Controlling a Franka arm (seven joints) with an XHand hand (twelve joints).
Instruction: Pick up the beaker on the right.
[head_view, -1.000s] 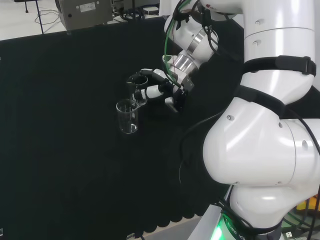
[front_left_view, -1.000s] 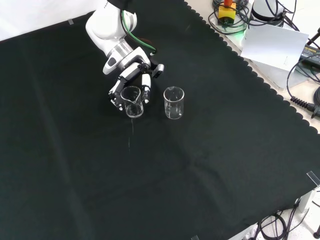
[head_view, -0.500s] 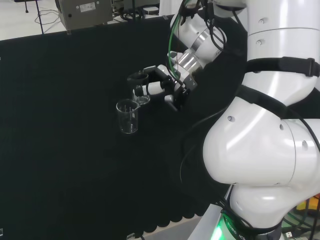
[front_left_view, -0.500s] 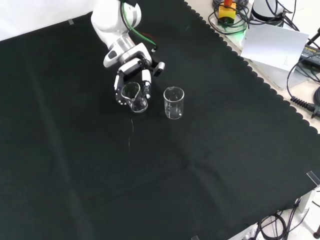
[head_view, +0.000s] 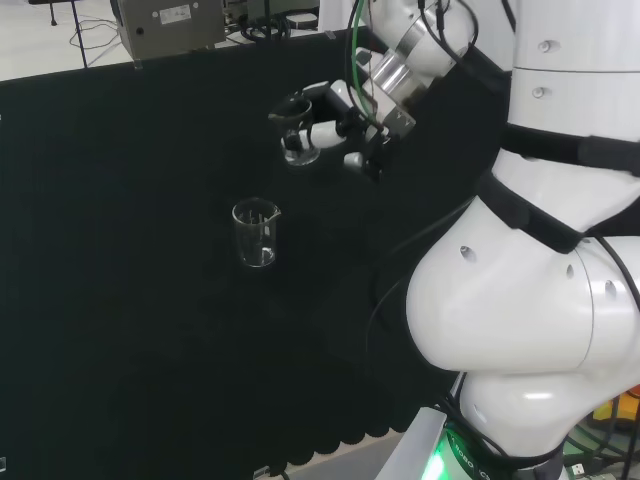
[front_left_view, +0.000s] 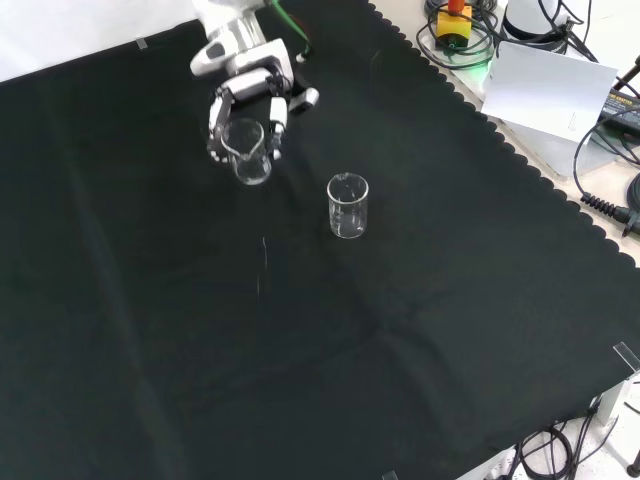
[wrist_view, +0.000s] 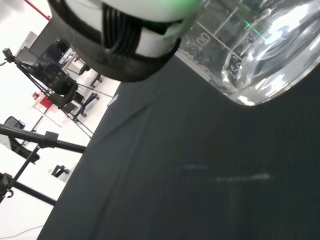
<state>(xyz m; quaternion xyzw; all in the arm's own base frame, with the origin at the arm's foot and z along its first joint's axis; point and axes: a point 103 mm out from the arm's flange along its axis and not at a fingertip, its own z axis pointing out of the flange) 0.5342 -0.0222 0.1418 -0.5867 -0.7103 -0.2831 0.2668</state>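
Observation:
Two clear glass beakers show. The hand (head_view: 335, 125) (front_left_view: 250, 100) has its fingers curled round one beaker (head_view: 300, 150) (front_left_view: 249, 155) and holds it in the air above the cloth, about upright. In the wrist view that held beaker (wrist_view: 245, 50) is close and large, its printed scale showing, with a finger (wrist_view: 125, 40) of the hand beside it. The other beaker (head_view: 256, 233) (front_left_view: 347, 206) stands upright on the black cloth, apart from the hand: below and left of it in the head view, lower right of it in the front view.
The arm's white links (head_view: 520, 300) stand at the head view's right. A grey box (head_view: 168, 25) sits beyond the cloth's far edge. In the front view, cables, a yellow and red device (front_left_view: 455, 20) and a white sheet (front_left_view: 545, 90) lie past the cloth's scalloped right edge.
The hand has risen with the beaker in its fingers, lifting it off the cloth and away from the standing beaker. The standing beaker has not moved.

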